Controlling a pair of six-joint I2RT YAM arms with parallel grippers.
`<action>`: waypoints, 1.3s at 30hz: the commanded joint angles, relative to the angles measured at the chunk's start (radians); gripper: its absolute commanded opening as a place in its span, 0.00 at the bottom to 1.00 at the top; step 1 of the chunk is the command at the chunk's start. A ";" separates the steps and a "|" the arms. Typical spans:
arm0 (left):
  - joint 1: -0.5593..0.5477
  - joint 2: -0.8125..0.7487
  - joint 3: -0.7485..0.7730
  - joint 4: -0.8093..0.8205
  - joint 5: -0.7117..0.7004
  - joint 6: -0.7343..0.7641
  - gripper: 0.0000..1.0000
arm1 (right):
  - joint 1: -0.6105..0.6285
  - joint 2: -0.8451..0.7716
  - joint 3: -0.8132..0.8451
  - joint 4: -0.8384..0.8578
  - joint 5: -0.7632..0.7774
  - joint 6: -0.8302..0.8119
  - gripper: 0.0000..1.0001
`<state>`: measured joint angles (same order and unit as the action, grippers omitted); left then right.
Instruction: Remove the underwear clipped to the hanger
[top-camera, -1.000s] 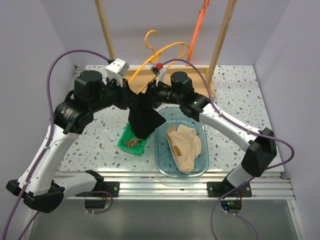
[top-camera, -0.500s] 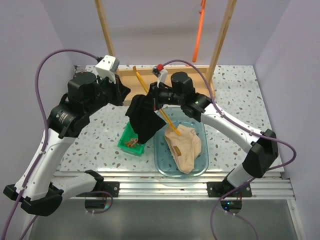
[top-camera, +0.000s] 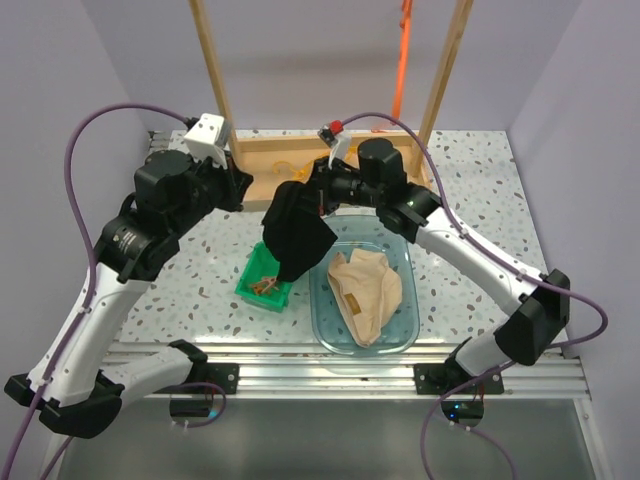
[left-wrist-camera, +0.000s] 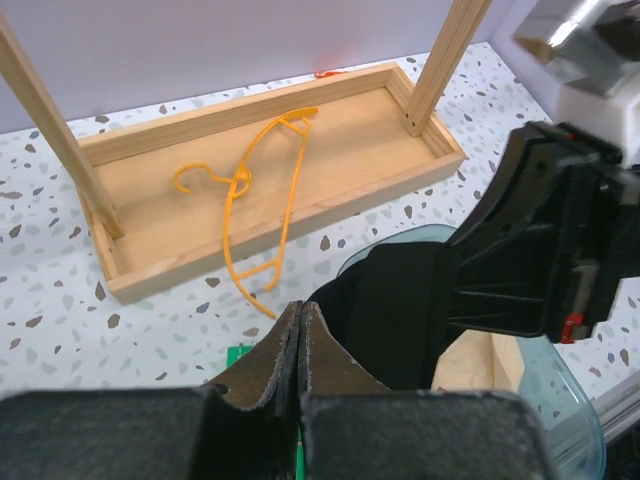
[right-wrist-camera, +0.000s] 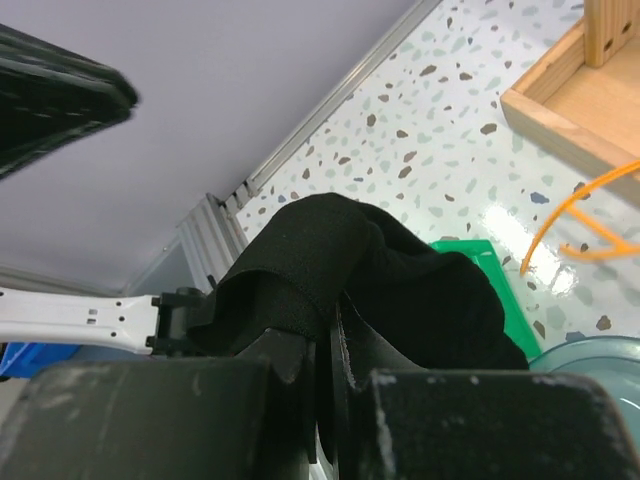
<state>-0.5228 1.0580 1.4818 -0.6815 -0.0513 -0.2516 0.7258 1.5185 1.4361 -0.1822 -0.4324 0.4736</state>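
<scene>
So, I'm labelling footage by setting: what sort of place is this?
Probably a robotics lab cell, not a home: arms bolted to an aluminium rail, a speckled tabletop boxed in by plain panels, a bare wooden rack.

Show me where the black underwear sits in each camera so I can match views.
Top external: black underwear at centre, hanging from the right gripper.
Left wrist: it fills the lower centre.
Right wrist: it fills the centre.
Shared landmark: the wooden tray behind it.
</scene>
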 joint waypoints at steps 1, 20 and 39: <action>0.009 -0.016 -0.002 0.042 -0.045 -0.006 0.00 | -0.009 -0.105 0.075 0.033 0.011 0.002 0.00; 0.013 0.040 0.018 0.002 -0.071 0.002 0.00 | -0.028 -0.326 0.181 -0.635 0.411 -0.122 0.00; 0.218 0.381 0.012 0.140 0.166 -0.087 0.88 | -0.026 -0.266 0.027 -0.697 0.564 -0.078 0.98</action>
<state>-0.3126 1.4689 1.4670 -0.6270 0.0792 -0.3012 0.7002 1.1854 1.3148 -0.9276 0.0551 0.4213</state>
